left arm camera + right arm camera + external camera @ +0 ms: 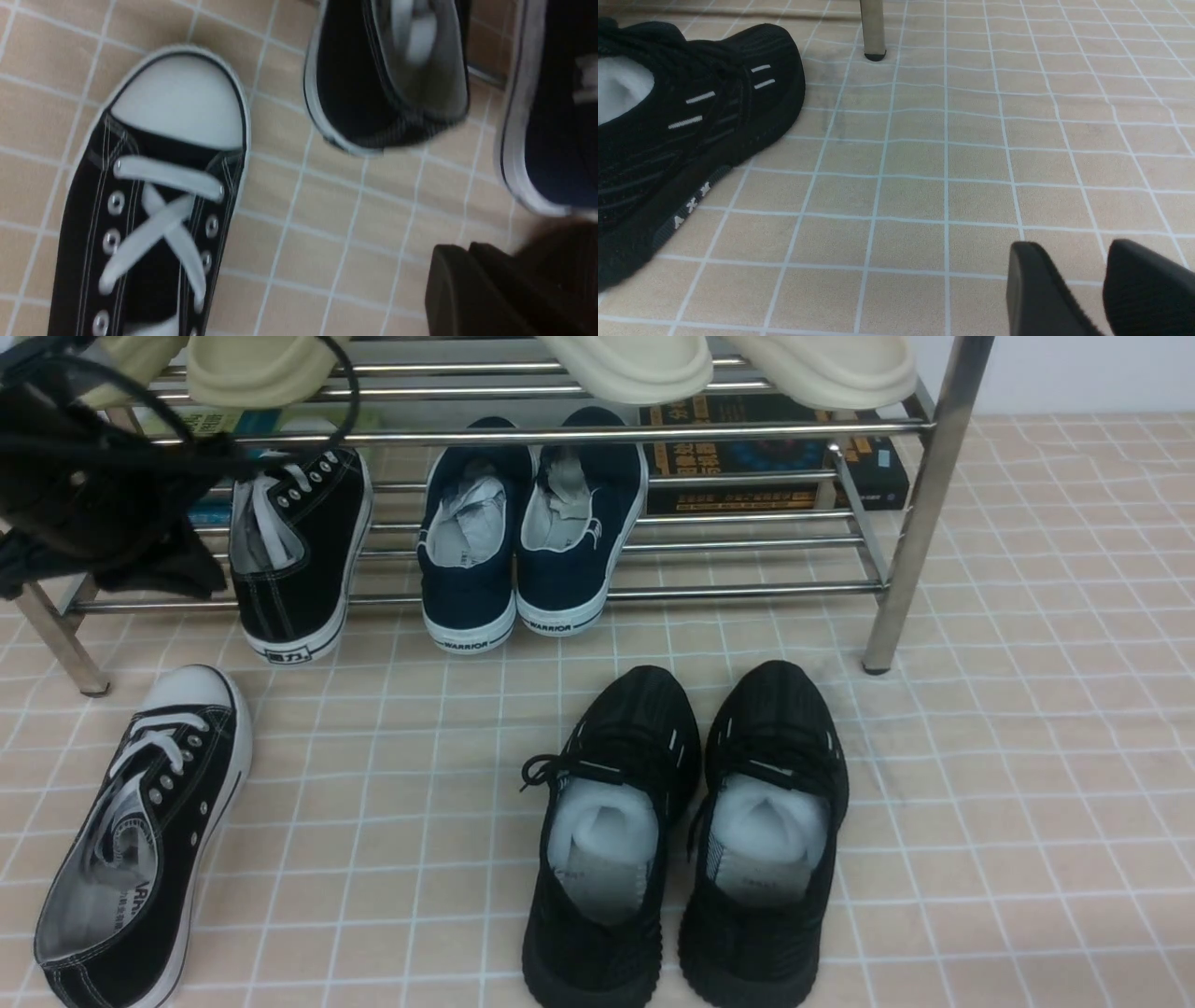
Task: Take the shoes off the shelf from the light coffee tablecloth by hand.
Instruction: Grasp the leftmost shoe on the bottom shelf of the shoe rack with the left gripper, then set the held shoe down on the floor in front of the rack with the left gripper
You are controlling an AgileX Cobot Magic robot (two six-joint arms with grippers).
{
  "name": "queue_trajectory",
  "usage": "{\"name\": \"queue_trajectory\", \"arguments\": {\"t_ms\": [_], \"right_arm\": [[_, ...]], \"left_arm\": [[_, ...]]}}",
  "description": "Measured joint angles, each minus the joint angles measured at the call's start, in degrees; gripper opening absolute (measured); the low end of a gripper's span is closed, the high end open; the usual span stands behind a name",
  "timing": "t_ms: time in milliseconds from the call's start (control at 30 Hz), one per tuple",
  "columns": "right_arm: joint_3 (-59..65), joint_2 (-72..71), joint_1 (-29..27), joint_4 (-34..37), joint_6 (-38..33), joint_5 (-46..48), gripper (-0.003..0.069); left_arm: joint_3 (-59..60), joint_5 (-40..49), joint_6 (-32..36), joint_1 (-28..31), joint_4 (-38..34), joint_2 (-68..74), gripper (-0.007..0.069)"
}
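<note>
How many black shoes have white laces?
2. One shoe lies on the tablecloth, front left; the other shoe sits on the shelf's lower tier, left end. The left arm could hide more.

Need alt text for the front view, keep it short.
One black canvas sneaker lies on the gridded beige tablecloth at lower left; its mate rests heel-out on the lower tier of the chrome shelf beside navy slip-ons, the robot's dark left arm close by. Black knit sneakers stand in front, cream slippers on top.

Plain pale bluish-white wall (1074,373) at back right, smooth surface. Light even and soft; shadows faint, short.
</note>
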Motion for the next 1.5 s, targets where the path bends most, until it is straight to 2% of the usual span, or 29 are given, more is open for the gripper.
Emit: {"name": "queue_trajectory", "arguments": {"t_ms": [133,167,267,367,467,767,867,967,1167,1233,1400,1500], "right_arm": [[0.0,0.0,0.0,0.0,0.0,0.0,0.0240],[0.0,0.0,0.0,0.0,0.0,0.0,0.0240],[0.0,0.0,0.0,0.0,0.0,0.0,0.0240],[0.0,0.0,0.0,0.0,0.0,0.0,0.0240],[0.0,0.0,0.0,0.0,0.0,0.0,0.0240],[0.0,0.0,0.0,0.0,0.0,0.0,0.0240],[0.0,0.0,0.0,0.0,0.0,0.0,0.0240],[0.0,0.0,0.0,0.0,0.0,0.0,0.0240],[0.0,0.0,0.0,0.0,0.0,0.0,0.0240],[0.0,0.0,0.0,0.0,0.0,0.0,0.0240],[0.0,0.0,0.0,0.0,0.0,0.0,0.0240],[0.0,0.0,0.0,0.0,0.0,0.0,0.0240]], "left_arm": [[-6.6,-0.1,-4.3,0.0,2.4,6.4,0.0210],[-6.8,-0.1,-4.6,0.0,2.5,6.6,0.0218],[-9.4,-0.3,-6.0,0.0,3.6,9.1,0.0345],[-9.7,-1.8,-6.5,0.0,4.7,10.5,0.0424],[-9.8,-3.3,-6.6,0.0,5.2,11.9,0.0457],[-10.1,-6.2,-6.7,0.0,5.2,15.6,0.0459],[-10.1,-7.1,-6.7,0.0,5.2,17.8,0.0447],[-10.1,-8.0,-6.8,0.0,4.8,19.1,0.0401],[-11.0,-6.9,-6.3,0.0,4.4,19.8,0.0104],[-11.5,-5.1,-5.6,0.0,5.2,19.6,0.0038],[-11.3,1.4,-5.3,0.0,8.0,16.8,0.0016],[-11.1,9.6,-5.3,0.0,10.2,12.1,0.0016]]}}
